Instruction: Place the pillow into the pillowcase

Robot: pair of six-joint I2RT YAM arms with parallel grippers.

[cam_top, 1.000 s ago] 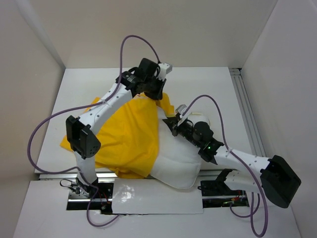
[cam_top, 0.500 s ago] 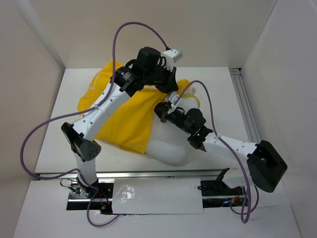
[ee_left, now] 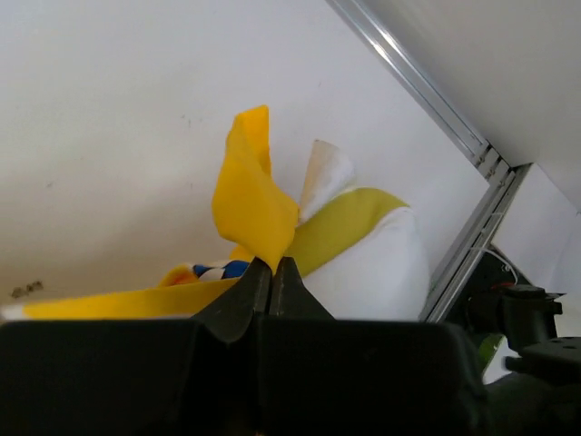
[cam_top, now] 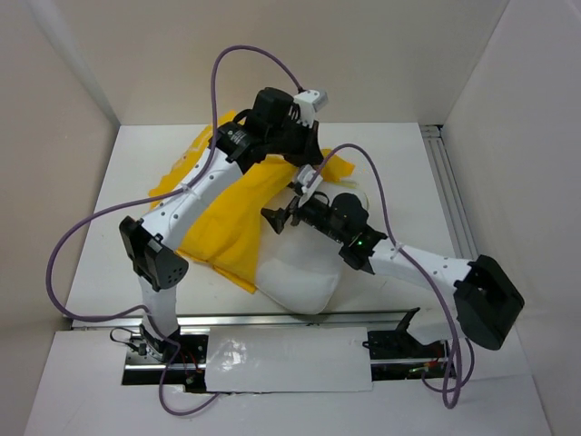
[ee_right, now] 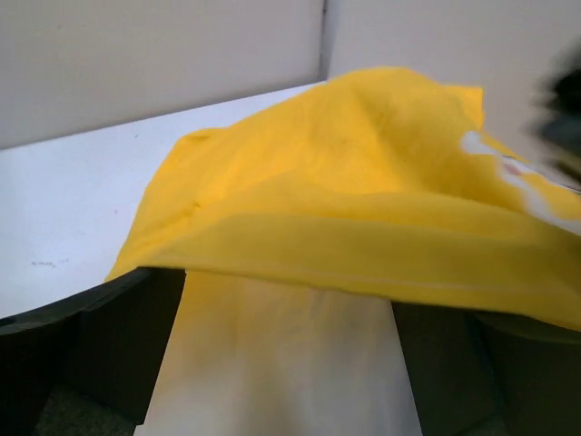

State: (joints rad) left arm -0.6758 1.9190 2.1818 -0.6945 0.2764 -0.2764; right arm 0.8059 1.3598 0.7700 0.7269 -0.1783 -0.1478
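The yellow pillowcase (cam_top: 218, 213) lies crumpled across the left and back of the table, and its right part covers the far end of the white pillow (cam_top: 300, 277). My left gripper (cam_top: 307, 156) is at the back centre, shut on a fold of the pillowcase (ee_left: 250, 200). In the left wrist view the pillow (ee_left: 381, 268) shows its yellow strip just beyond the jaws of the left gripper (ee_left: 272, 265). My right gripper (cam_top: 275, 219) is open over the pillow. In the right wrist view its fingers (ee_right: 118, 345) straddle the pillow (ee_right: 281, 372) under the pillowcase (ee_right: 363, 200) hem.
An aluminium rail (cam_top: 449, 200) runs along the table's right side, close to the pillow's far end (ee_left: 427, 100). White walls enclose the table on three sides. The arms' base rail (cam_top: 290, 320) lies along the near edge, just in front of the pillow.
My right gripper has opened and shifted left. My left gripper has carried the pillowcase towards the back, and the pillow has slid away from the near edge.
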